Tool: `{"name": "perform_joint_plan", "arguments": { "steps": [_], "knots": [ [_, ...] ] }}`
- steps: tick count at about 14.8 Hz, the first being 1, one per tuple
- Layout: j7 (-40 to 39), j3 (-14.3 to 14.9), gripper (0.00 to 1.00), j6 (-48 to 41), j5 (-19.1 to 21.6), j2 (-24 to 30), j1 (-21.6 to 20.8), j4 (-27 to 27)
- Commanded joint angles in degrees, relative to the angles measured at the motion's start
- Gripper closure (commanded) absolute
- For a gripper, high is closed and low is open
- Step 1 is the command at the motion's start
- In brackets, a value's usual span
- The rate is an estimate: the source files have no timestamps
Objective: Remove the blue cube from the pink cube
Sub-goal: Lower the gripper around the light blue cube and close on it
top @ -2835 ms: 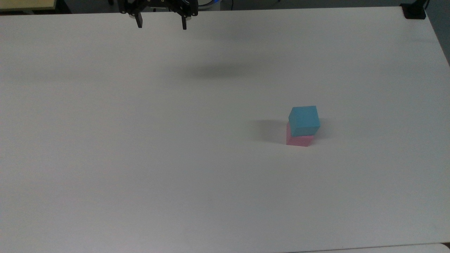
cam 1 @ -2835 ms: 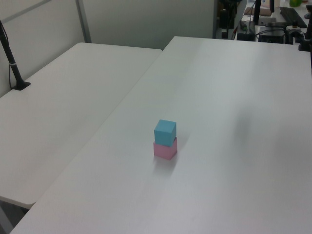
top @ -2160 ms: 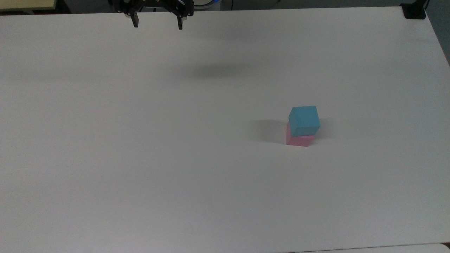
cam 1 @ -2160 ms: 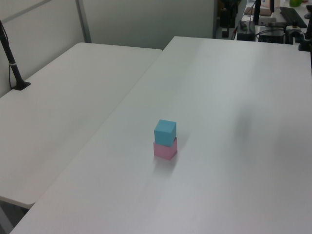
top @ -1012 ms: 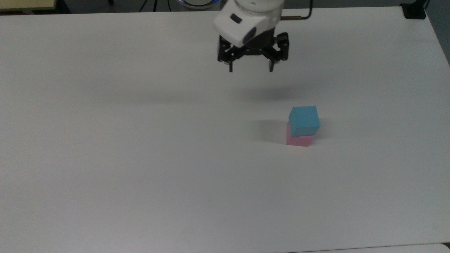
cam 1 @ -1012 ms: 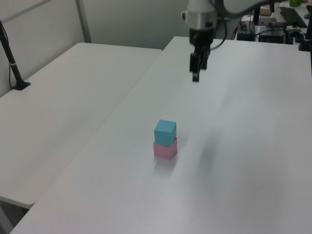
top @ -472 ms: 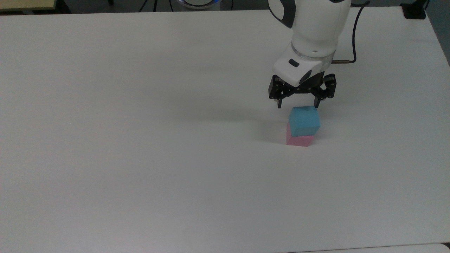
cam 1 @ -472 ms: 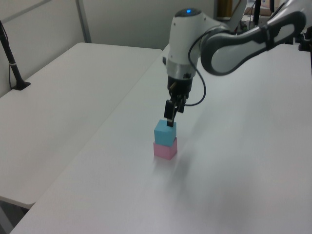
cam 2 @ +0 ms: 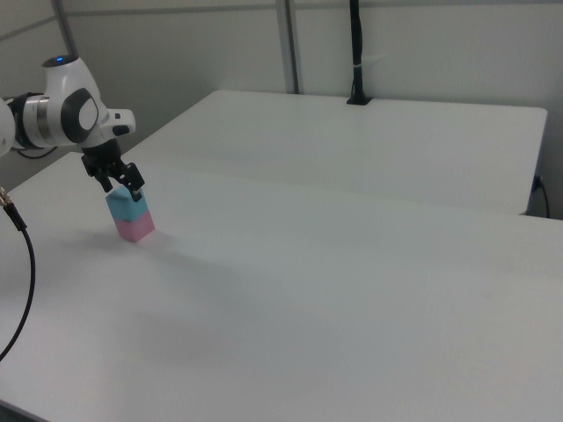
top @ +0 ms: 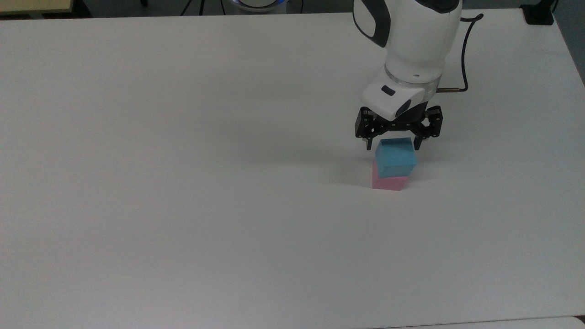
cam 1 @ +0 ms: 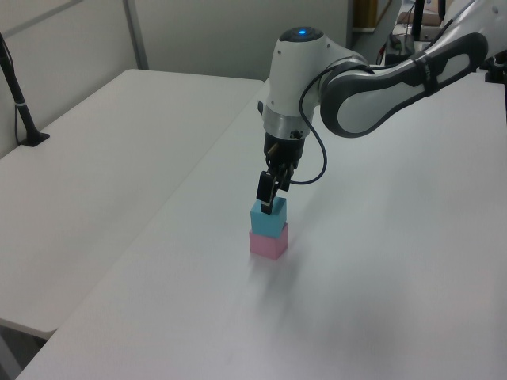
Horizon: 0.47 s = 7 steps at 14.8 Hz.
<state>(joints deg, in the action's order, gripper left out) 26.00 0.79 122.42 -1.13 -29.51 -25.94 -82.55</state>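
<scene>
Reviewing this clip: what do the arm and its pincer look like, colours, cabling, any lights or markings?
The arm has glossy white rounded shells with dark grey joint bands and a small blue light on top. A thin black cable loops beside the wrist. The pincer is black, with skeletal linkage and two slim fingers under a white housing.

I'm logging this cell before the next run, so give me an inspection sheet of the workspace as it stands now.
Surface: white matte table, bare around the stack.
Job's things: small light-blue matte cube sits on the pale-pink matte cube, not yet lifted.
Clutter: nothing seen.
Grippers: black two-finger gripper open, fingers straddling the blue cube's top.
Cables: black cable loops off the arm's wrist.
Surroundings: second white table alongside; black post at its far edge.
</scene>
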Motion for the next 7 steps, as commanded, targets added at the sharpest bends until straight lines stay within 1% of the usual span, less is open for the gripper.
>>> {"name": "perform_joint_plan", "arguments": {
  "steps": [1, 2, 3, 4, 5, 7],
  "knots": [
    [1.9, 0.8, 0.0, 0.9, -1.4, -1.5, -2.2, 0.8],
    [2.4, 0.9, 0.0, 0.9, -1.9, -1.7, -2.3, 0.8],
    [2.4, 0.9, 0.0, 0.9, -3.2, -1.7, -2.3, 0.8],
    [2.4, 0.8, 0.03, 0.9, -4.6, -1.7, -2.3, 0.6],
    [2.4, 0.8, 0.1, 0.8, -5.4, -1.7, -2.3, 0.5],
    [2.2, 0.9, 0.46, 0.8, -5.6, -1.6, -1.8, 0.6]
  ]
}}
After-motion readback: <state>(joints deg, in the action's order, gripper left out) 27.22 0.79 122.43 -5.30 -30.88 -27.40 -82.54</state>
